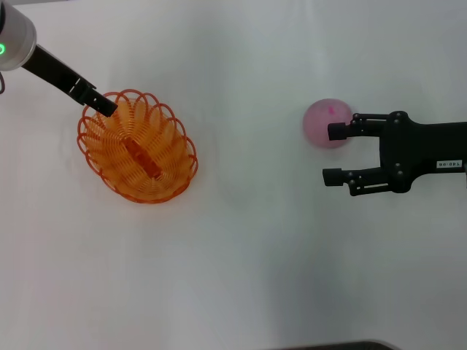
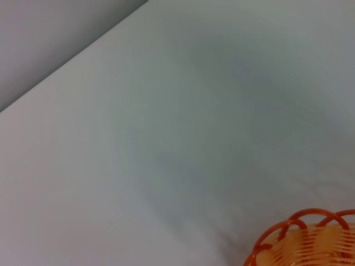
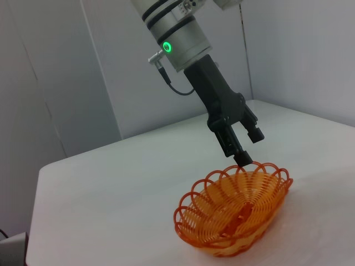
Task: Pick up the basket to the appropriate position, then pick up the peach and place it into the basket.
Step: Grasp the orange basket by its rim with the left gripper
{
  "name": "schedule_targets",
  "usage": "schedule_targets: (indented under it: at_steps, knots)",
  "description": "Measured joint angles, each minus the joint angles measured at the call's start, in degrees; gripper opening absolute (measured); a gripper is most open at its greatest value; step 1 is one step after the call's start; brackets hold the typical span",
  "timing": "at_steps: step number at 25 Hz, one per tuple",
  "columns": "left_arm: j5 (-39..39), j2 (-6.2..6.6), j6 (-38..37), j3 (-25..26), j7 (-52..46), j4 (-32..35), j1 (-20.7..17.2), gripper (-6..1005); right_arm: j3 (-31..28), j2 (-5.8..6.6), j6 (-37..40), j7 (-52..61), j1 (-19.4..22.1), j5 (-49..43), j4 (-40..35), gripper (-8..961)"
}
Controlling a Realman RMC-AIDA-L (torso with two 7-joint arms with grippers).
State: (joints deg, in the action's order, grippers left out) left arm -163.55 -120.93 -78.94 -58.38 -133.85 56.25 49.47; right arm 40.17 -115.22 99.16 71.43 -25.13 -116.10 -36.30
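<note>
The orange wire basket (image 1: 137, 146) rests on the white table at the left; it also shows in the right wrist view (image 3: 236, 213), and only a piece of its rim (image 2: 310, 238) shows in the left wrist view. My left gripper (image 1: 104, 106) hangs at its far-left rim, open, one fingertip (image 3: 242, 159) touching the looped rim. The pale pink peach (image 1: 325, 120) lies at the right. Beside it my right gripper (image 1: 330, 154) stands open, its far finger overlapping the peach's near side. The peach is not between the fingers.
A white tabletop (image 1: 248, 262) stretches between basket and peach. The table's far edge (image 2: 72, 61) and grey walls (image 3: 72, 83) lie behind the basket.
</note>
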Motion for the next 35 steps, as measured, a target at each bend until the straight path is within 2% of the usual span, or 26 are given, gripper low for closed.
schedule_targets:
  at_steps: [5,12,18,32,35]
  knots:
    - [0.0,0.00,1.5,-0.2,0.1,-1.0,0.0,928,0.0,-0.29,-0.3,0.0,-0.1,0.0,0.0,852]
    - [0.0,0.21,5.8,-0.2,0.5,-7.2,0.8,923,0.0,-0.50,-0.4,0.0,-0.4,-0.3,0.0,852]
    - [0.0,-0.21,9.5,-1.3,1.2,-10.7,0.9,919,0.0,-0.52,-0.9,0.2,-0.8,-0.4,0.0,852]
    - [0.0,-0.31,10.0,-1.7,0.7,-11.1,1.5,909,0.0,-0.64,-1.7,0.4,-1.0,-0.4,0.0,852]
    - [0.0,-0.33,9.9,-1.5,0.7,-11.2,1.6,812,0.0,-0.74,-1.9,0.4,-1.0,-0.4,0.0,852]
